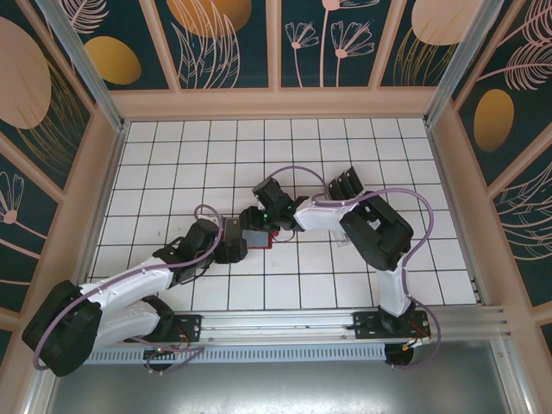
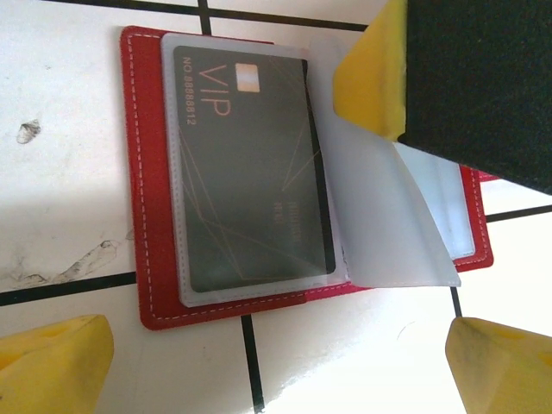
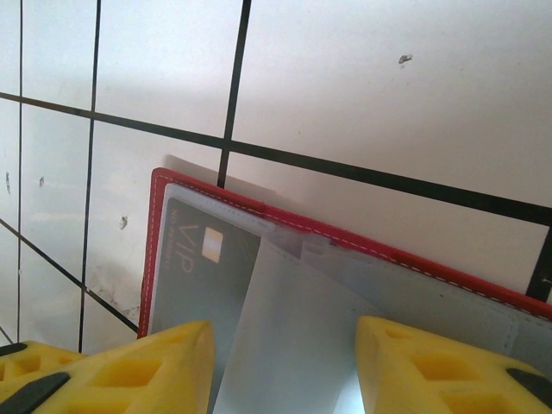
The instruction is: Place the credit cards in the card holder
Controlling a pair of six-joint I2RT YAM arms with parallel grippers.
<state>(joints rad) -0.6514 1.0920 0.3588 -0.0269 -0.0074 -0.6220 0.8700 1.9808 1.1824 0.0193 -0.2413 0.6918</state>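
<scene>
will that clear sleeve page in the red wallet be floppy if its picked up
Probably floppy: the clear sleeve bows upward off the card holder by the right gripper's finger. Likely slippery, since it looks thin and glossy. The holder lies flat and looks light, so tugging the page may drag it.

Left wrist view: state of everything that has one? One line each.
card holder: open, lying flat.
credit card: inside a clear sleeve, VIP face up.
clear sleeve leaf: raised off the holder, no card visible in it.
left gripper: open wide, holding nothing.
right gripper: jaws apart, at the raised leaf; whether it grips the leaf is unclear.
</scene>
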